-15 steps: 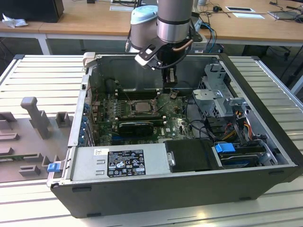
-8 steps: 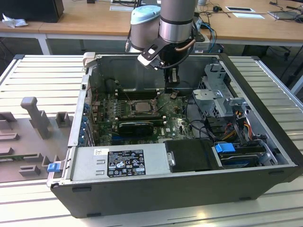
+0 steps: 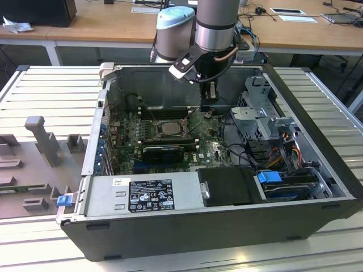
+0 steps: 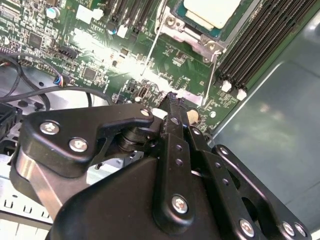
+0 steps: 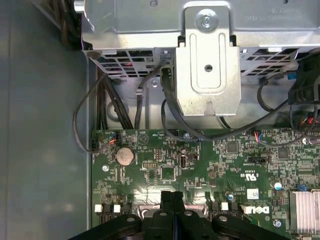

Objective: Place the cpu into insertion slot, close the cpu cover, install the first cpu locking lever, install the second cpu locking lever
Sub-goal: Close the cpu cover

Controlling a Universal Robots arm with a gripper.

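Black gripper [image 4: 172,98], jaws pinched shut on nothing I think, hangs over green motherboard [image 4: 180,55] near pale silver square cpu [image 4: 212,10].

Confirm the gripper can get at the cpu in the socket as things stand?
Likely yes. The gripper, jaws shut, hangs inside the open case beside the cpu, to the exterior view's right of it. Nothing tall stands between them.
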